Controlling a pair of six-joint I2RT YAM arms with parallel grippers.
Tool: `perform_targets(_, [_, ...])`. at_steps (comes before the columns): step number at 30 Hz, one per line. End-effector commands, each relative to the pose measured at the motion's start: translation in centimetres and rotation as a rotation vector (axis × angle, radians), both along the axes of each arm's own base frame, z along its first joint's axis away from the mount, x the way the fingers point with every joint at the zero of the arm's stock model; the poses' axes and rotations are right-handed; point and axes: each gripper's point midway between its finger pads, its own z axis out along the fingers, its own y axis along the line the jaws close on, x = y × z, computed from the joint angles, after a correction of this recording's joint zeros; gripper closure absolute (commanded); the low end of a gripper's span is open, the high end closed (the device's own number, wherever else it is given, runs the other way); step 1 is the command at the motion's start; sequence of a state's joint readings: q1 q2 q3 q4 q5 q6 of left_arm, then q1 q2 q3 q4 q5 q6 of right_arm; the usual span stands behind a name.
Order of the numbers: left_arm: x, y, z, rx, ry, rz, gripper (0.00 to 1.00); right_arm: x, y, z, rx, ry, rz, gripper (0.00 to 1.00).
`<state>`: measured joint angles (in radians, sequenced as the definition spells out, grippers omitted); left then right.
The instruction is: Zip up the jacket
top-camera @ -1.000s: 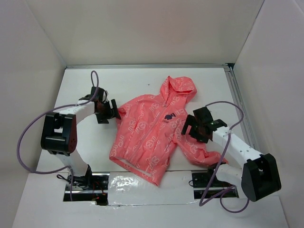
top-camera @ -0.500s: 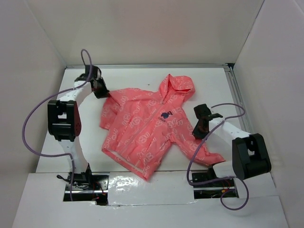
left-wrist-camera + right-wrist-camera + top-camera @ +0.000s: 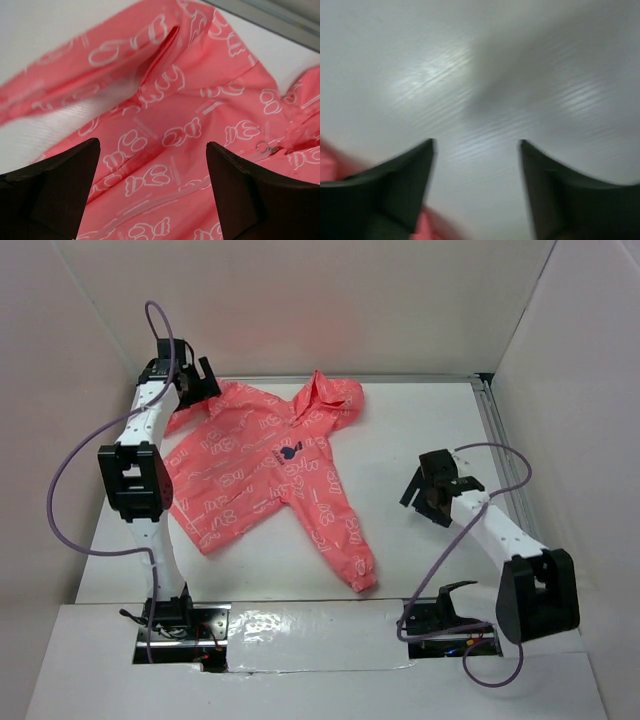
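So, jacket (image 3: 250,465): we see it flat, front up for zipping.
Left gripper (image 3: 152,145): wide over its shoulder.
Right gripper (image 3: 476,142): wide, empty, apart.

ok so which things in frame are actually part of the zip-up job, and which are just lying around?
Job:
jacket, spread on the table
small metal ring on it, likely the zip pull
left gripper, open over the jacket
right gripper, open over the table beside the jacket

Just there:
purple cables
metal rail at the table edge
shiny strip at the near edge
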<state>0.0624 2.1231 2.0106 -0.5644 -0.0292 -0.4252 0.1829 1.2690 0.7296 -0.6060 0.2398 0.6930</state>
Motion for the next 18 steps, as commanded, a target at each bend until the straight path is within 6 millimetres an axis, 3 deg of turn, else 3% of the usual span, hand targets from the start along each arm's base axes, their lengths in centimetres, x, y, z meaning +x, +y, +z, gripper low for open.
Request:
perform_targets(1, [-2.1,-0.4,3.0,0.009,-0.020,0.010,0.01,2.7,1.8,5.9,0.047,-0.218,0.087,0.11])
perform_targets(2, [-2.8,-1.2,2.8,-0.020,-0.015,-0.021,0.01,3.0,2.0,6.9,0.057,-0.254,0.089,0.01])
perform_targets(3, [-3.7,-2.1,5.5,-0.045,-0.068,-0.045,0.01,3.0,2.3,8.8,0.074,-0.318,0.101,0.00])
perform_targets(4, [-4.5,-2.6,6.4,-0.058,-0.087,-0.052,0.01,3.1,2.6,9.8,0.087,-0.354,0.107,0.00])
perform_targets(5, [-5.3,-3.4,5.5,-0.069,-0.084,-0.073,0.01,3.1,2.9,10.5,0.099,-0.384,0.118,0.00])
perform_targets(6, [-6.7,-4.6,8.1,-0.076,-0.144,-0.101,0.01,2.8,3.0,12.0,0.114,-0.440,0.126,0.00])
perform_targets(7, [-7.3,-5.0,8.7,-0.091,-0.168,-0.108,0.01,2.8,3.0,13.0,0.123,-0.477,0.115,0.00])
perform_targets(8, [-8.8,-5.6,6.7,-0.126,-0.124,-0.116,0.01,2.5,2.9,13.2,0.129,-0.488,0.100,0.00])
perform_targets(9, [-10.5,-7.9,8.2,-0.151,-0.150,-0.162,0.01,2.2,2.6,14.2,0.132,-0.526,0.081,0.00])
perform_targets(10, [-11.5,-8.6,8.2,-0.170,-0.143,-0.170,0.01,1.9,2.5,14.6,0.136,-0.541,0.076,0.00])
perform_targets(11, [-12.9,-9.9,6.5,-0.193,-0.109,-0.193,0.01,1.6,2.7,14.7,0.140,-0.546,0.092,0.00])
perform_targets(12, [-14.2,-10.5,7.5,-0.202,-0.135,-0.212,0.01,1.1,2.5,15.0,0.146,-0.552,0.075,0.00])
perform_targets(16, [-18.0,-12.0,5.9,-0.233,-0.086,-0.232,0.01,-0.1,3.0,15.5,0.165,-0.568,0.115,0.00])
perform_targets(18, [-19.2,-12.7,6.5,-0.224,-0.109,-0.251,0.01,-0.7,3.0,15.8,0.159,-0.590,0.132,0.00])
